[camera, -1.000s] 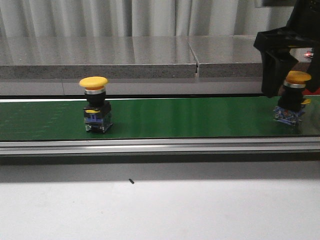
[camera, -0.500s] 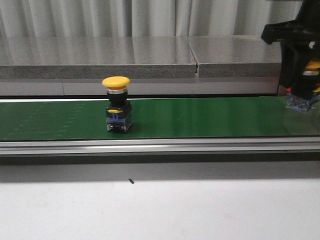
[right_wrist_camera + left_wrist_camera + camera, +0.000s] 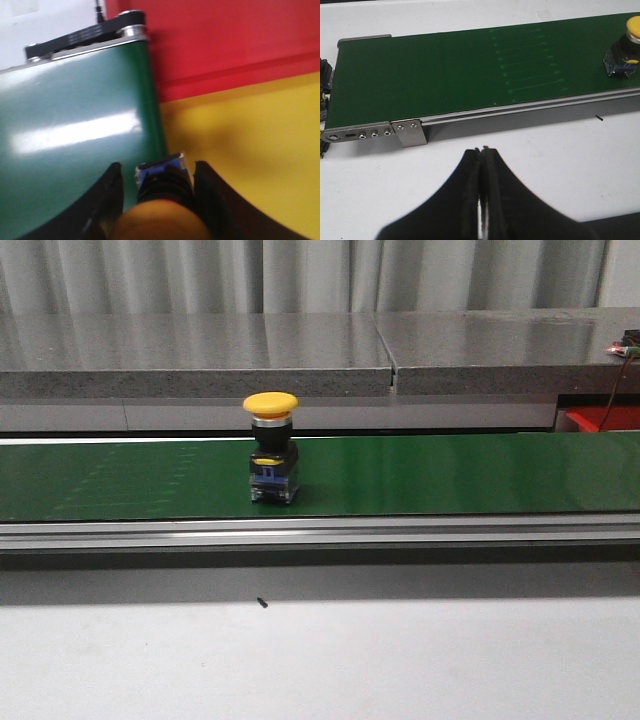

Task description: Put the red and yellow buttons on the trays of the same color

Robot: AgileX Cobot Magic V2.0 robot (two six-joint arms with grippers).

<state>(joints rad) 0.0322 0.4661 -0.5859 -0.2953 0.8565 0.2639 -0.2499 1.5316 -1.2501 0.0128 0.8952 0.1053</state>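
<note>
A yellow button [image 3: 271, 446] with a black and blue base stands upright on the green conveyor belt [image 3: 450, 475]; it also shows in the left wrist view as the yellow button [image 3: 625, 47]. My right gripper [image 3: 159, 167] is shut on a second yellow button [image 3: 165, 187], held above the belt's end at the edge of the yellow tray [image 3: 250, 150]. The red tray [image 3: 225, 40] lies just beyond the yellow one. My left gripper [image 3: 481, 150] is shut and empty, over the white table near the belt's other end. No red button is in view.
The belt's metal side rail [image 3: 320, 532] runs along its front edge, with white table [image 3: 320, 660] in front. A grey stone ledge [image 3: 200, 355] lies behind the belt. A corner of the red tray [image 3: 600, 418] shows at the far right. Dark parts [image 3: 324, 70] sit past the belt's end.
The button on the belt has travelled to the right. My right gripper closed round the other yellow button, lifted it and left the front view to the right.
</note>
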